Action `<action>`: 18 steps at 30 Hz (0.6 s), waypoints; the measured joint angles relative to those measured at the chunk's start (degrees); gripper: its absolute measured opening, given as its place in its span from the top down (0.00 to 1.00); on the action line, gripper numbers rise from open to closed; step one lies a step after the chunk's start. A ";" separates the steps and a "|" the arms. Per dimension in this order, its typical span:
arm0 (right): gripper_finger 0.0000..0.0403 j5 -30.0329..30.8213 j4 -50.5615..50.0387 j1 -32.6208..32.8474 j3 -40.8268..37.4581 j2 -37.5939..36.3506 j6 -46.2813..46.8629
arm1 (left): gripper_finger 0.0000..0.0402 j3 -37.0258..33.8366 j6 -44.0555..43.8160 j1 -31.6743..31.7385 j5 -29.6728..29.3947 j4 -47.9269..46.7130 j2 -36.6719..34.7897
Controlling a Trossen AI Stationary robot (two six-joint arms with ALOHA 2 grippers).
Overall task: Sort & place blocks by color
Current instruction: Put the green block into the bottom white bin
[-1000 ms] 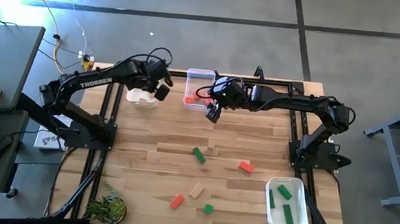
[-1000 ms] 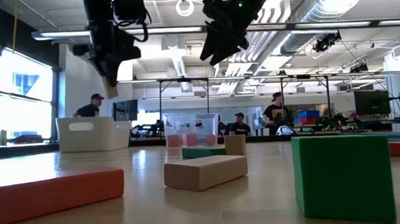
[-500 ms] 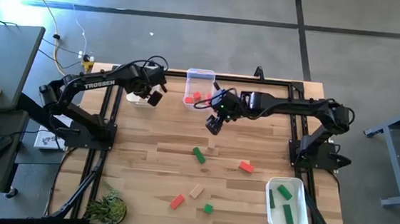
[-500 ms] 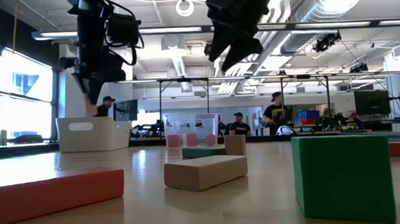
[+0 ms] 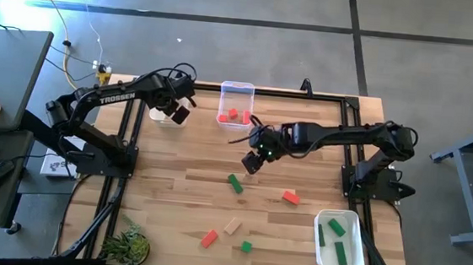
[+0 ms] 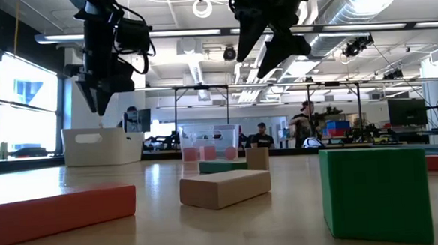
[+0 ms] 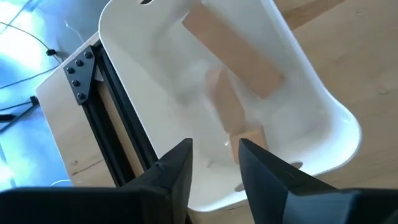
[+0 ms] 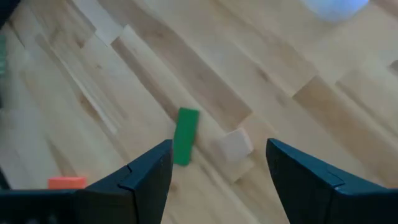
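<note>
One camera looks straight down on the whole desk (image 5: 182, 179); another sits at desk height, facing the room. Each wrist camera looks down closely, and the right one shares the green bar (image 8: 185, 136) with the overhead view.

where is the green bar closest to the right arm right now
In the high view the green bar lies mid-table, just beyond the right gripper, beside a plain wood cube.

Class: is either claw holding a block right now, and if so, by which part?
Nothing is held. The left claw hangs open over the white tub; the right claw is open above the table.
</note>
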 joint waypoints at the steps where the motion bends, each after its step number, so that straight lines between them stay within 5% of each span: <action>1: 0.40 0.12 0.45 0.59 0.01 0.21 0.97 | 0.70 0.00 0.51 0.12 0.00 0.15 0.00; 18: 0.40 -0.24 8.89 5.10 0.01 10.74 5.96 | 0.67 7.82 8.37 -2.01 0.29 1.42 -0.09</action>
